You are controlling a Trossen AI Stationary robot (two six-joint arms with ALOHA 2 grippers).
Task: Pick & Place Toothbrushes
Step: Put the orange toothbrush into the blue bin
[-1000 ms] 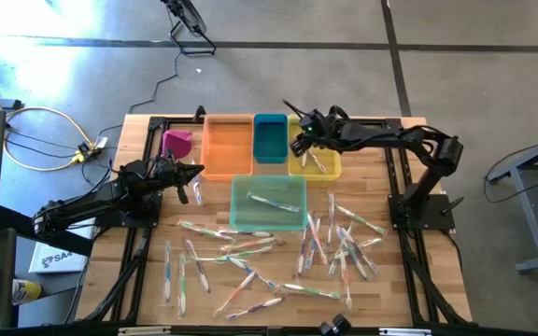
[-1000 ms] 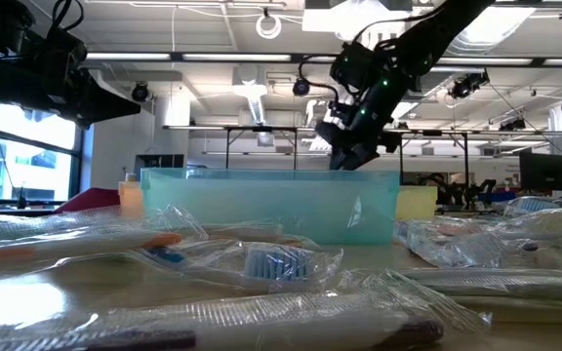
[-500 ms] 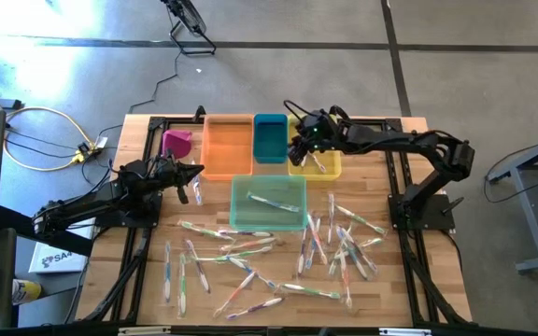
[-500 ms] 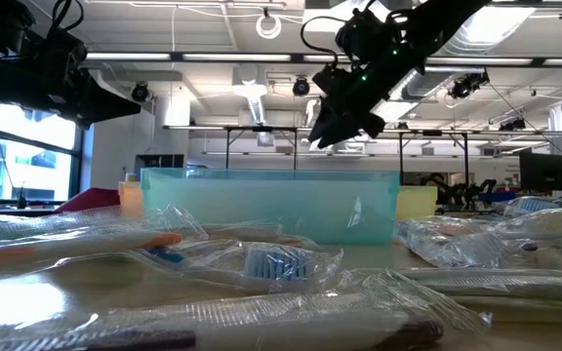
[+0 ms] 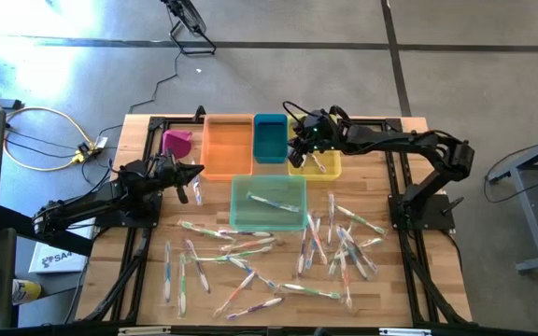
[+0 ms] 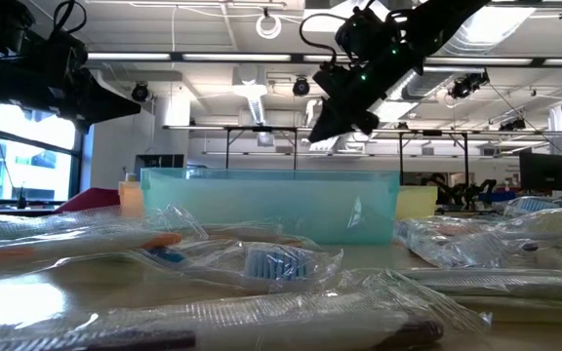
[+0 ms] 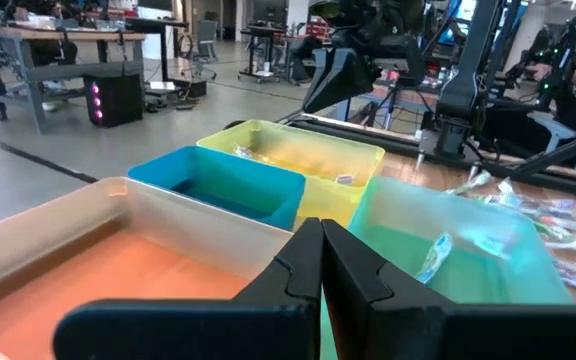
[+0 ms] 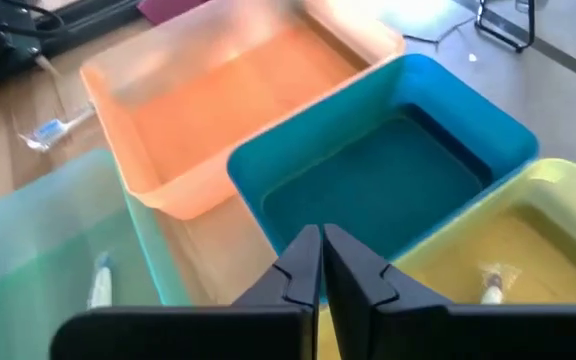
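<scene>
With its jaws together and empty, the right gripper [image 5: 296, 147] hangs above the yellow plastic bin [image 5: 330, 168], where two wrapped toothbrushes lie below them. Next, it should reopen over the scattered thin pale plastic toothbrushes [image 5: 334, 245] and descend squarely astride a single handle.

The left gripper [image 5: 194, 172], jaws together, waits beside the orange plastic bin [image 5: 227, 147].

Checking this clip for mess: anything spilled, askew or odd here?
Nothing damaged. Wrapped toothbrushes lie scattered across the table, unsorted; one lies beside the left gripper, apart from the rest.

Wooden table [image 5: 110, 271] — four bins [image 5: 267, 203] at back, wrapped toothbrushes [image 5: 325, 247] scattered in front.
</scene>
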